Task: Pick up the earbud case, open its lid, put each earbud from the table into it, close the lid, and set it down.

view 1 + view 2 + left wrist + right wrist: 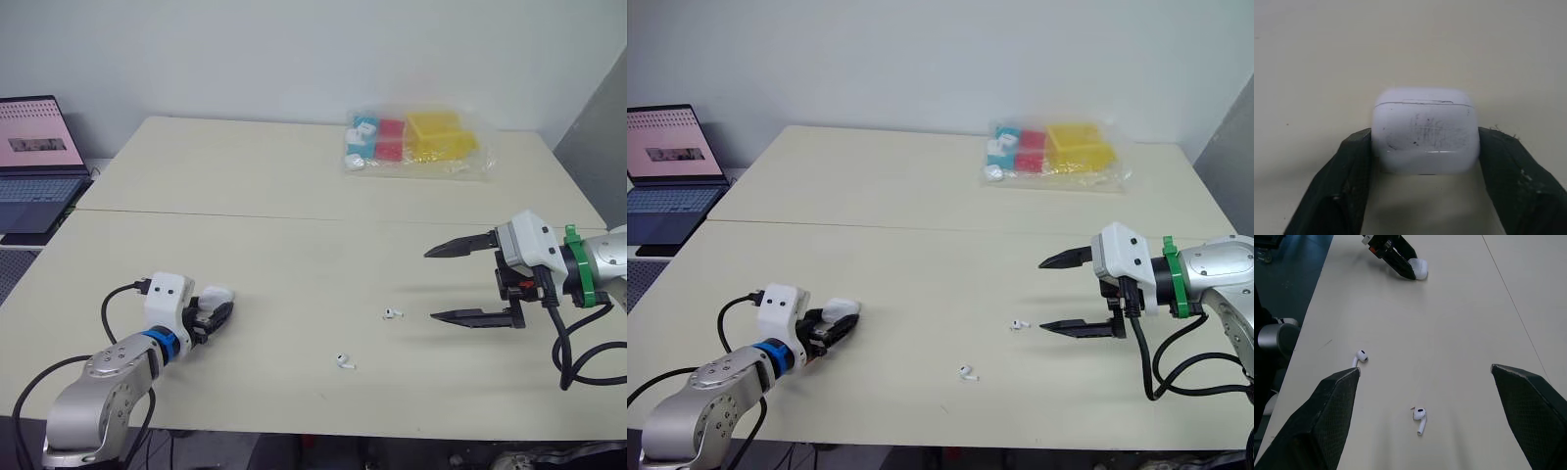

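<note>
The white earbud case [1424, 129] has its lid closed and sits between the two black fingers of my left gripper [212, 311], which is shut on it low over the table at the front left. Two white earbuds lie on the table: one [393, 314] near the middle right, the other [344, 360] closer to the front edge. My right gripper [462, 284] hangs wide open just right of the nearer-right earbud [1420, 415], with nothing between its fingers. The right wrist view also catches the second earbud [1361, 356] and the held case [1419, 268].
A clear plastic bag [416, 141] holding blue, red and yellow items lies at the back right of the table. An open laptop [34, 162] stands off the table's left side. A seam [294, 217] runs across the tabletop.
</note>
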You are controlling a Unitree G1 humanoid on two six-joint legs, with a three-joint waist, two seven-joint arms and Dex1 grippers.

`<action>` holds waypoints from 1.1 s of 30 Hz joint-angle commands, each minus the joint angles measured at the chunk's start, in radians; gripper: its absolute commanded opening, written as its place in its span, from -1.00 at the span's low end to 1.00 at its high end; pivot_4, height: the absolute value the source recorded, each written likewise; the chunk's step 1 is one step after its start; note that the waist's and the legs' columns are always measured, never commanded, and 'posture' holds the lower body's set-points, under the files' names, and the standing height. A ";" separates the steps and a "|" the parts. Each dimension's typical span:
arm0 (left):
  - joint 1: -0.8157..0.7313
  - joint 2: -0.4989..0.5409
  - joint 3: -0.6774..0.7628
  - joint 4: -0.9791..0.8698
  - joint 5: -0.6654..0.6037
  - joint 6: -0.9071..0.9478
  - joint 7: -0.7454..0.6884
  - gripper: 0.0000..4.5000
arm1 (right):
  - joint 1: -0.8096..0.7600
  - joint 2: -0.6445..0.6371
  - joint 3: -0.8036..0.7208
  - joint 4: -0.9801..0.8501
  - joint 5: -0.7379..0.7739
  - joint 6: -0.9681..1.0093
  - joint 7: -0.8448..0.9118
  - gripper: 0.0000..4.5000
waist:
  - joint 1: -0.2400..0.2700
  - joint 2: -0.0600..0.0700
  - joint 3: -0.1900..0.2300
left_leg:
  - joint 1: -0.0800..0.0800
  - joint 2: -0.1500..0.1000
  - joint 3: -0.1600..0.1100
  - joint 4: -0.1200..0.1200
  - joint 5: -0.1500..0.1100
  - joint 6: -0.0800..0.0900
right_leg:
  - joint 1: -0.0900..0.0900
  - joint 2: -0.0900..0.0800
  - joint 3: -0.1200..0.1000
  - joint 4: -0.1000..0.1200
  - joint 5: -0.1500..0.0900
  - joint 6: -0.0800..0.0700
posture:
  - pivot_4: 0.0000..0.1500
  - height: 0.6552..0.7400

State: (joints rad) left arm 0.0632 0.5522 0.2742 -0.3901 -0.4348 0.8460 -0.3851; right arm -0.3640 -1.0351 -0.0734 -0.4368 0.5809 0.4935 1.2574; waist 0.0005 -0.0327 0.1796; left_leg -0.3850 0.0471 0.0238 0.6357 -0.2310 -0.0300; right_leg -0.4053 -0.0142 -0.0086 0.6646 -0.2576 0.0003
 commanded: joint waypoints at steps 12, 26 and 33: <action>-0.018 0.112 -0.273 -0.033 0.078 -0.333 -0.330 0.23 | 0.007 -0.011 -0.048 -0.061 0.073 0.150 -0.099 1.00 | 0.008 0.000 0.000 | -0.004 -0.002 0.001 0.000 0.000 0.000 | -0.001 -0.004 0.000 -0.002 -0.001 -0.001 | 1.00 0.97; -0.286 -0.017 -0.503 0.160 0.293 -1.014 -0.515 0.23 | -0.061 0.390 -0.072 -0.103 0.708 0.833 -0.911 1.00 | 0.000 0.000 0.000 | -0.012 -0.001 -0.001 0.005 -0.001 0.002 | -0.006 0.003 -0.001 -0.002 0.001 0.001 | 1.00 0.97; -0.322 -0.046 -0.506 0.223 0.302 -1.144 -0.529 0.23 | -0.063 0.478 -0.030 0.001 0.949 0.823 -1.195 1.00 | -0.002 0.000 0.000 | -0.014 0.000 -0.002 0.008 -0.001 0.002 | -0.006 0.009 0.000 -0.001 0.003 0.003 | 1.00 0.97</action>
State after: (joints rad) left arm -0.2410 0.5132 -0.2395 -0.1514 -0.1311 -0.2593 -0.9158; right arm -0.4146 -0.5644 -0.1109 -0.4335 1.4688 1.3373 0.1041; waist -0.0011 -0.0331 0.1797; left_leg -0.3993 0.0474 0.0216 0.6443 -0.2323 -0.0277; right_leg -0.4116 -0.0052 -0.0088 0.6632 -0.2541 0.0035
